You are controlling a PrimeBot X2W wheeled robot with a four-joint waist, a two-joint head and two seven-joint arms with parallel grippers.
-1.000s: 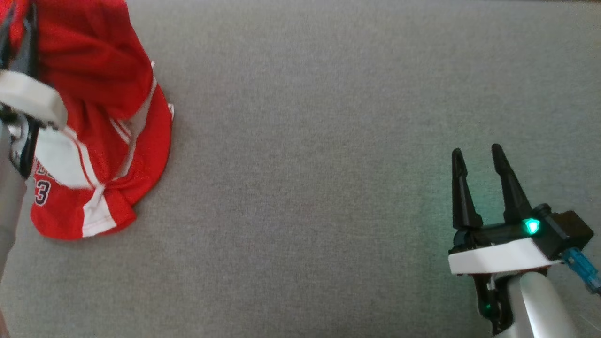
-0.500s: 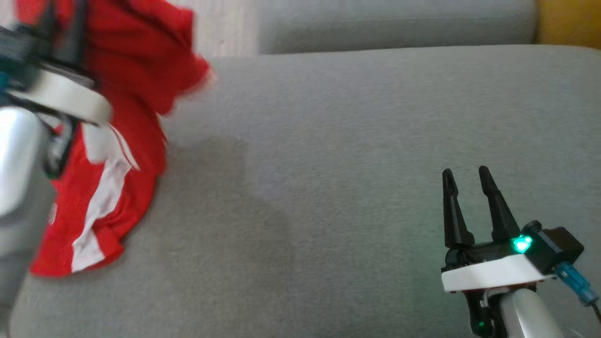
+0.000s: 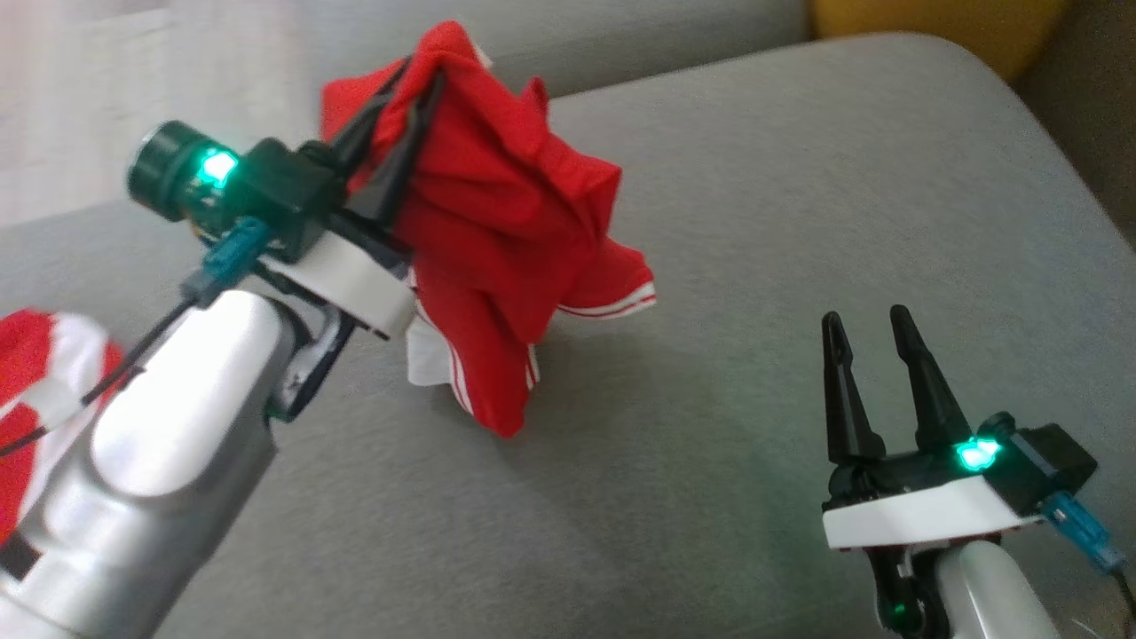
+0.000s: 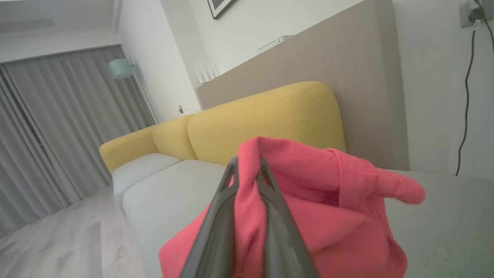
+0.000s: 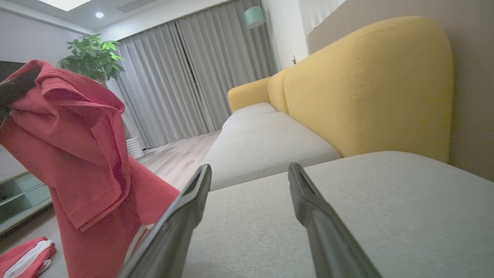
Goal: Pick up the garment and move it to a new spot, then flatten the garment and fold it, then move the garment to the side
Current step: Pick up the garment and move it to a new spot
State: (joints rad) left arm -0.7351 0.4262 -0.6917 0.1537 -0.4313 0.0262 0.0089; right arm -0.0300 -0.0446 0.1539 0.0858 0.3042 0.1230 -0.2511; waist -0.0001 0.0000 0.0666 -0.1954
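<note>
While aloft, one red garment (image 3: 497,222)

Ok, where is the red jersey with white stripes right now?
Head view, upper left of centre: the red white-striped jersey hangs bunched from the shut left end effector over the grey sofa cushion, well left of the open right end effector.

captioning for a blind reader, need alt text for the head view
The left tool is shut on a bunched red garment, holding it up over a grey cushion. The right tool stands open and empty at the lower right.
</note>
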